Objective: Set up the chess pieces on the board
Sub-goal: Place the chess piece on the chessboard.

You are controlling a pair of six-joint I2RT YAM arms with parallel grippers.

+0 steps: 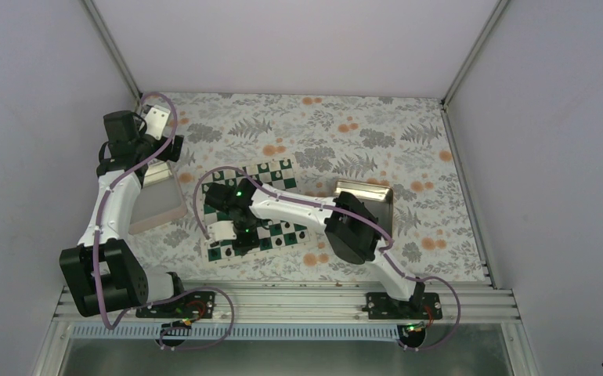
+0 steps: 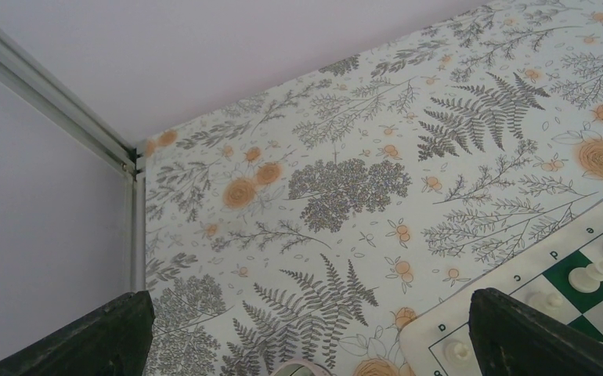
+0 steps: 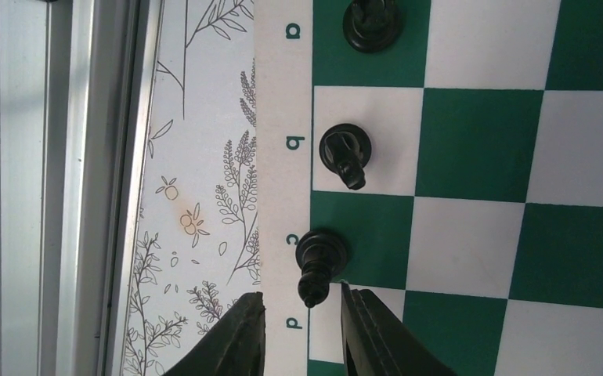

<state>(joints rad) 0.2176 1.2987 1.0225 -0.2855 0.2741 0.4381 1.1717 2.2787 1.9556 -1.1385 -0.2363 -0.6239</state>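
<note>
Three black chess pieces (image 3: 345, 150) upright in a line on the board (image 3: 478, 142), on the squares beside the border letters a, b and c, along the edge closest to the table's near edge and its aluminium rail (image 3: 48, 188). On a, a piece cut off by the top of the right wrist view; on b, a knight by the shape of its head; on c, a slimmer piece with a rounded top. Right gripper (image 3: 302, 335) low over the border at letter d, jaws apart and wider than the c piece's head, that head at their mouth and clear of both fingers (image 3: 240, 342). Nothing clamped. Board near the middle of the flowered table (image 2: 345, 188), turned a little askew, right arm (image 1: 290, 207) stretched over it from the side of the gold tray (image 1: 383, 196). Several white chess pieces (image 2: 588, 276) along the board's far edge. Left gripper (image 2: 308, 313) over the table's far-left part, fingers (image 2: 102, 342) spread wide, holding nothing. Pinkish-rimmed tray (image 1: 161, 205) between the board and the table's left edge.
</note>
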